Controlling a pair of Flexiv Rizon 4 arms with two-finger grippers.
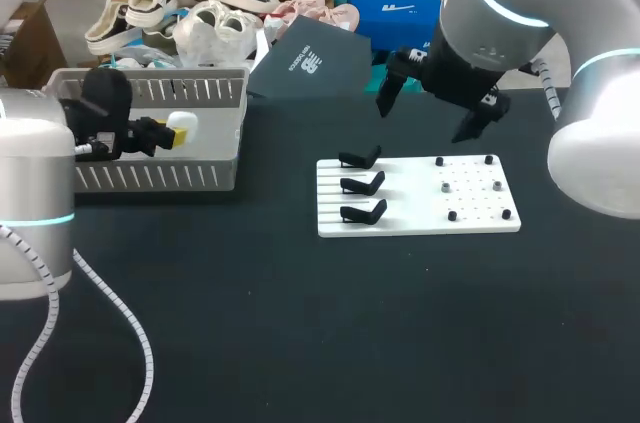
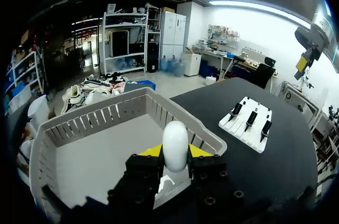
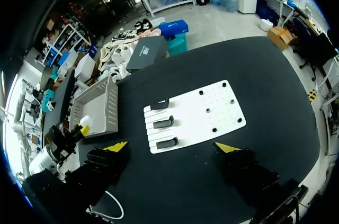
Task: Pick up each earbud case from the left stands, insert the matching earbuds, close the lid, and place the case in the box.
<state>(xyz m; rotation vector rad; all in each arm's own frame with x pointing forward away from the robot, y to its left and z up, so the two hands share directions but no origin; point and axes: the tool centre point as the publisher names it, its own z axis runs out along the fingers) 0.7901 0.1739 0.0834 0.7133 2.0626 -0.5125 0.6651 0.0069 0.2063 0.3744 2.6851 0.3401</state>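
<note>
A white earbud case [image 1: 185,123] is pinched upright between the yellow tips of my left gripper [image 1: 180,130], which is shut on it. In the left wrist view the earbud case [image 2: 175,138] hangs in that gripper [image 2: 175,156] low over the floor of the grey slatted basket [image 2: 90,123]. The white board [image 1: 470,223] carries three black stands [image 1: 362,184] with nothing on them. Several small dark and grey pieces [image 1: 470,186] sit on its right half. My right gripper [image 1: 430,95] hovers high above the board, open and holding nothing [image 3: 172,147].
The grey basket [image 1: 150,175] stands at the table's left rear, the board [image 3: 212,113] in the middle. My left arm's white cable [image 1: 120,318] trails over the black tabletop at the front left.
</note>
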